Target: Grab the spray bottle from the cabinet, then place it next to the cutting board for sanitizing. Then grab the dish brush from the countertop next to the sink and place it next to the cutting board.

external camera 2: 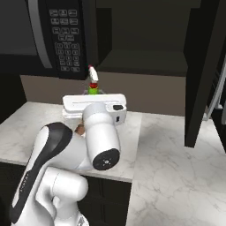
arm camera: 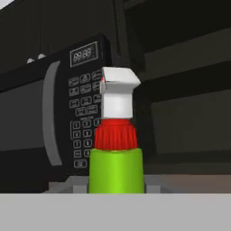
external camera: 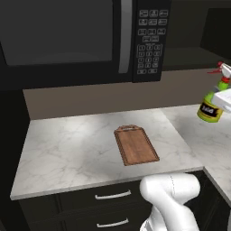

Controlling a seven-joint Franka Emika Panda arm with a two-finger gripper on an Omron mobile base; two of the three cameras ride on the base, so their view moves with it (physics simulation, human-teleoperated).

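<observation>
Risk I note: the spray bottle, clamped just below its red cap in the jaws and carried tilted above the bench well right of the cutting board, may topple on release if set down leaning; my arm reaches forward with the hand level.

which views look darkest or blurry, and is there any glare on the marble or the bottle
Left base view: countertop evenly lit, no glare, only a faint shadow by the cutting board; microwave nearly black. Right base view: cabinet interior lost in dark. Hand view: spray bottle sharp and bright, no highlight; backdrop dim, slightly soft.
</observation>
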